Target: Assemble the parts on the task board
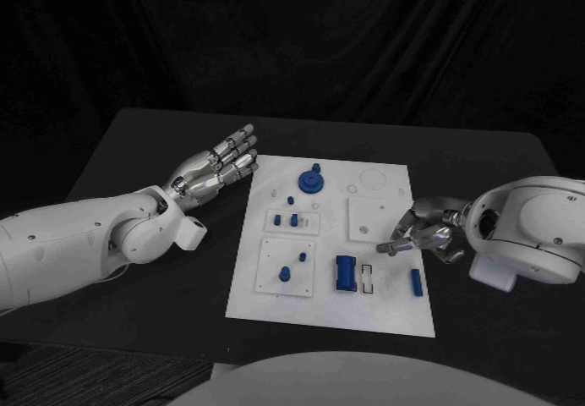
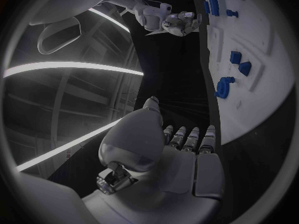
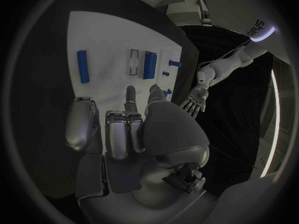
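The white task board (image 1: 390, 313) lies flat in the middle of the black counter (image 1: 159, 144), a smooth matte plate with shallow raised square panels and small round holes cut into it. Blue parts are dotted over it: a round gear-like disc with a knob (image 1: 312, 181) near the far end, two short pegs (image 1: 286, 220) standing in a small panel, another stubby peg (image 1: 286, 273) in the lower left panel, a chunky rectangular block (image 1: 345, 273) beside a narrow black-edged slot (image 1: 367, 280), and a slim bar (image 1: 416, 282) lying flat near the board's right edge.

The left hand (image 1: 220, 167) hovers over the bare counter just off the board's far left corner, silver segmented fingers stretched out straight and together, holding nothing. From the left wrist view that same hand (image 2: 187, 144) shows its fingers laid out side by side, with the board (image 2: 274, 99) alongside and the gear disc (image 2: 223, 87) on it.

The right hand (image 1: 424, 233) sits at the board's right edge, metallic fingers curled inward, fingertips over the white surface near the square panel; nothing is visibly in its grasp. In the right wrist view the hand (image 3: 124, 129) has its fingers bent down toward the board (image 3: 106, 35), the slim bar (image 3: 82, 66) and the block (image 3: 150, 65) lying beyond them.
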